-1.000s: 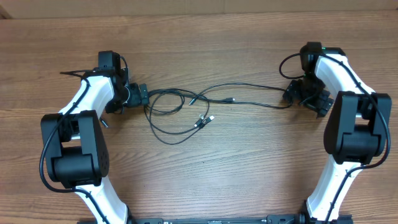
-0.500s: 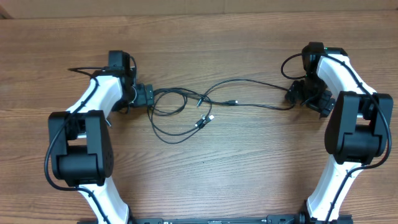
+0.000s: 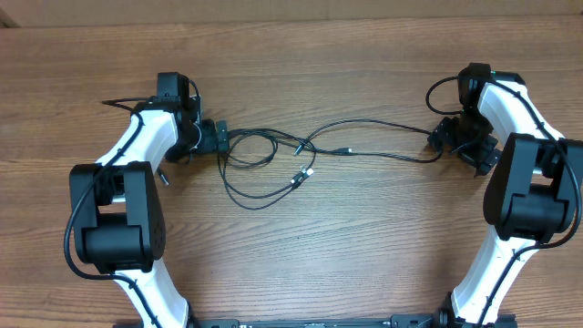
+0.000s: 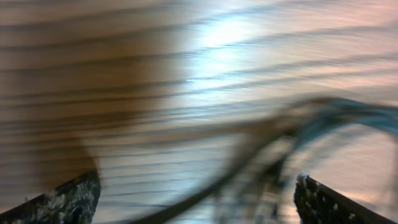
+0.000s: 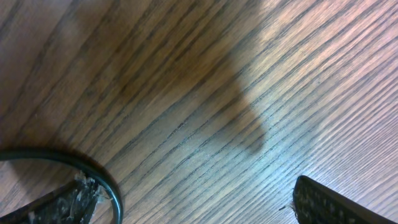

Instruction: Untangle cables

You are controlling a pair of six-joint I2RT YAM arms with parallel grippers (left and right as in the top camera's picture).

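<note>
Wood-grain table (image 3: 291, 264), thin black cables (image 3: 301, 175) in a loose tangle across the middle between both arms, left gripper (image 3: 217, 138) right at the tangle's left end, jaws spread wide, right gripper (image 3: 444, 138) by the right end, wide too

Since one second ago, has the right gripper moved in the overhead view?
Yes. The right gripper has shifted outward, toward the right side of the table, away from the cables in the middle.
</note>
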